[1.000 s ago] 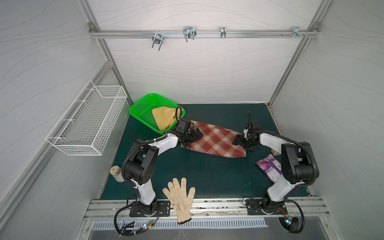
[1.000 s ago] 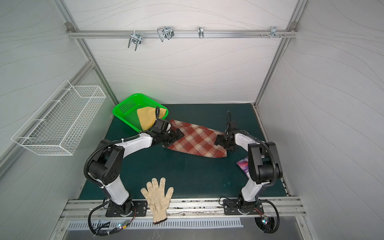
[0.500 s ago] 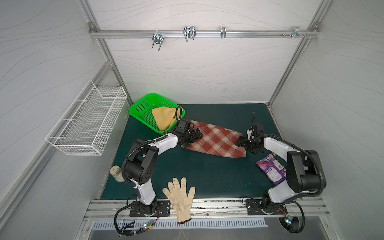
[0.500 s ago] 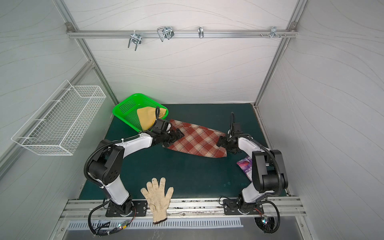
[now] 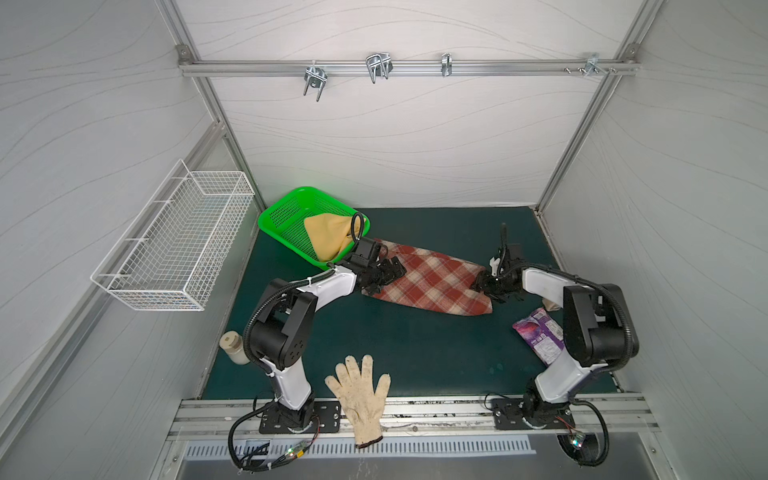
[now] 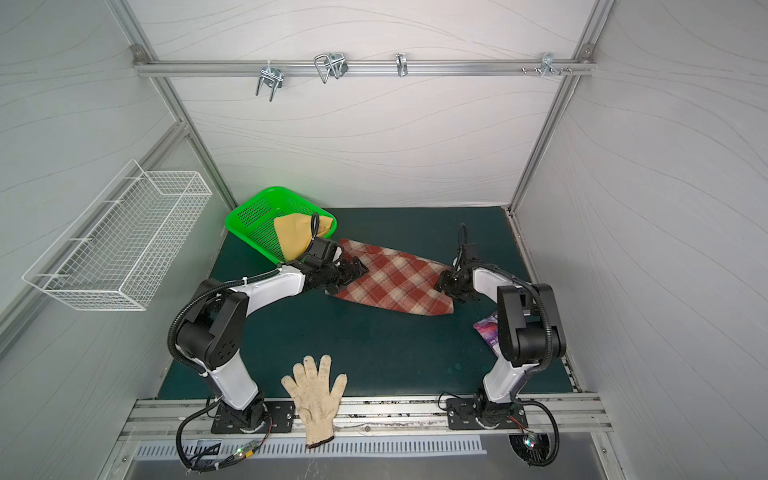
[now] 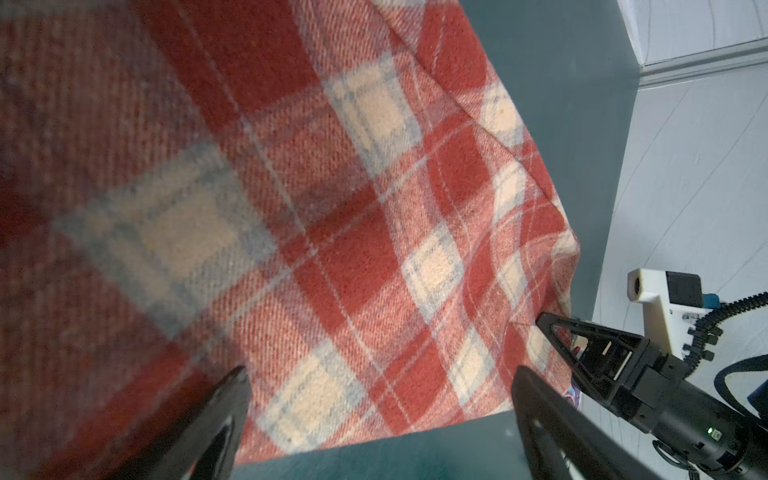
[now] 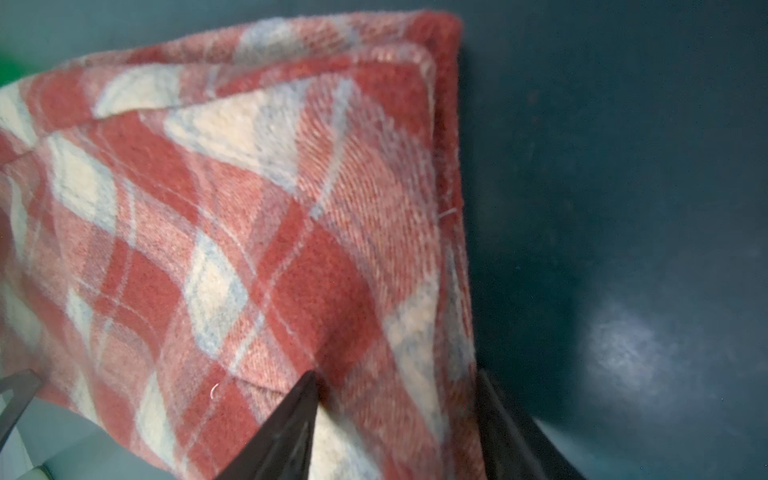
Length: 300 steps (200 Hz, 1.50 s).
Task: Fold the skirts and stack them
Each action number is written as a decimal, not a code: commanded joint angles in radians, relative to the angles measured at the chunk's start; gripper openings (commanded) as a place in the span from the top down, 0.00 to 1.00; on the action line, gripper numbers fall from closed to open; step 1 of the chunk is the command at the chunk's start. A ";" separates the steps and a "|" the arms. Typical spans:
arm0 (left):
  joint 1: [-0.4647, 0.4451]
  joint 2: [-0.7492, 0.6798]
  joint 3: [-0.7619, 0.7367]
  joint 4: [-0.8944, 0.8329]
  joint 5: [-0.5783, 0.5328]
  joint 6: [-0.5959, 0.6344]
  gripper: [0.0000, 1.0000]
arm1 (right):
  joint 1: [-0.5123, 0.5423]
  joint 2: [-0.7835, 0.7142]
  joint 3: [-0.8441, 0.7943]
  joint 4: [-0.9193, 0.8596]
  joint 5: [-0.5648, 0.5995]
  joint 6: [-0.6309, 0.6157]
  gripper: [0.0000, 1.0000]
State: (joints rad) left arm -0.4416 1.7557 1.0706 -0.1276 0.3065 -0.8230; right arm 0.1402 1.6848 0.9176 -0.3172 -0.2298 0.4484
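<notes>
Pinching both layers squarely matters: plaid skirt (image 5: 428,282) lies flat on the mat (image 5: 374,353), left gripper (image 7: 380,370) gaping over one end, right gripper (image 8: 395,374) straddling the other edge, hold unclear.

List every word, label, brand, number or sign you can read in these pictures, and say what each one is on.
No text can be read anywhere.
Purple packet: it carries print, but this is too small and blurred to read in both top views.
Plaid skirt: no label or writing shows.
Glove: no label or writing shows.
</notes>
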 commanded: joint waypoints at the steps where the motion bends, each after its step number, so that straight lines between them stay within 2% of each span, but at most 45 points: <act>1: -0.006 0.005 0.048 0.002 -0.001 0.000 0.02 | 0.019 0.057 -0.011 -0.020 -0.028 0.009 0.49; 25: -0.006 0.003 0.046 0.003 0.000 0.000 0.02 | 0.020 0.089 0.030 -0.046 -0.039 0.006 0.67; 41: -0.006 -0.004 0.038 0.005 0.000 -0.001 0.02 | 0.020 0.108 0.050 -0.055 -0.044 0.006 0.74; 65: -0.006 -0.011 0.030 0.005 -0.001 0.002 0.02 | 0.020 0.115 0.058 -0.056 -0.042 0.014 0.95; 74: -0.006 -0.013 0.028 0.004 -0.001 0.004 0.02 | 0.020 0.109 0.059 -0.056 -0.036 0.015 1.00; 111: -0.009 -0.033 0.026 0.004 0.000 0.014 0.02 | 0.018 0.066 0.111 -0.141 0.039 -0.034 1.00; 195: -0.044 -0.011 0.047 0.064 0.012 -0.001 0.02 | 0.023 -0.052 0.332 -0.429 0.324 -0.198 1.00; 235: -0.066 0.046 0.058 0.096 0.021 -0.015 0.02 | 0.080 -0.060 0.440 -0.530 0.443 -0.220 1.00; 255: -0.071 0.069 0.052 0.113 0.008 -0.015 0.02 | 0.127 -0.060 0.500 -0.571 0.478 -0.210 1.00; 300: -0.071 0.133 0.055 0.121 -0.009 -0.006 0.03 | 0.210 -0.043 0.599 -0.612 0.446 -0.160 1.00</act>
State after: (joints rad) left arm -0.5087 1.8511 1.0920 -0.0395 0.3168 -0.8307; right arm 0.3164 1.6531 1.4597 -0.8623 0.2062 0.2615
